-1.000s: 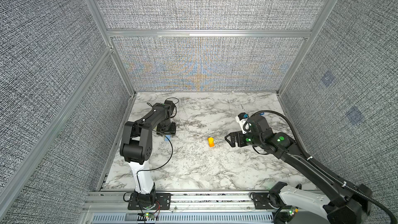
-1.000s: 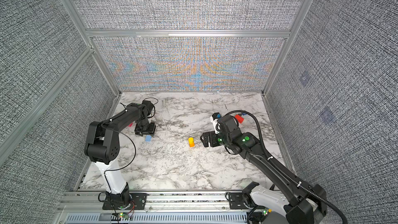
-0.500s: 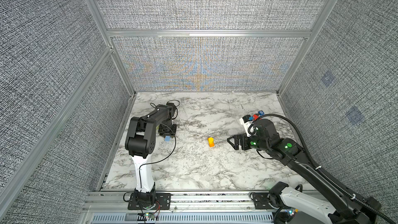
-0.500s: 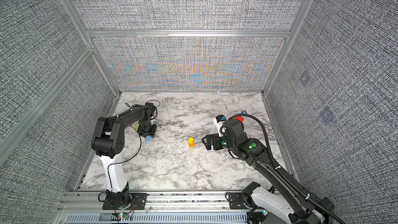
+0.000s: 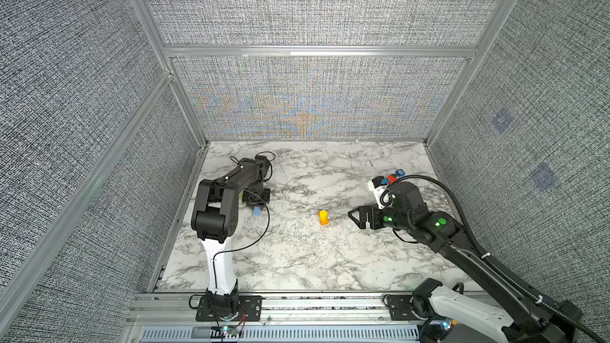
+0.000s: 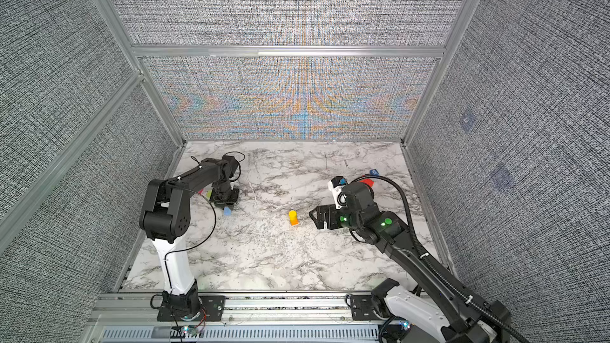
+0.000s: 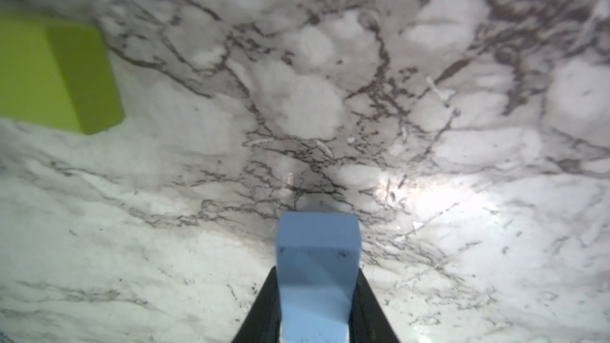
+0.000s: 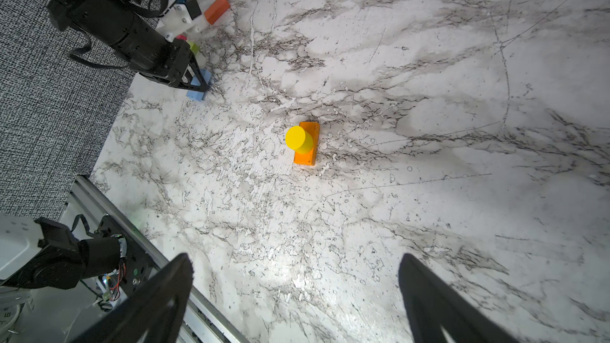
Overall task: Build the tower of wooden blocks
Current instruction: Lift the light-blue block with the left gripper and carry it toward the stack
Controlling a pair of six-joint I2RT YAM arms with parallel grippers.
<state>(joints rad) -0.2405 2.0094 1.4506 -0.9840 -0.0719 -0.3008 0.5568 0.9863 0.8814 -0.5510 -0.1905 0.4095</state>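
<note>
Left fingers: shut on the light blue block, one finger on each side.
Block axis: long side runs out past the finger ends. It sits low over the tabletop; I can't tell if it's lifted.
Tower start: yellow cylinder upright on orange block, mid tabletop.
Direction: tower start lies right of my left fingers in both top views, well apart, nothing between.
Right fingers: spread wide, empty, nearer the tower start.
Next: I'd carry the blue block across. The round top is small, so centring matters.
</note>
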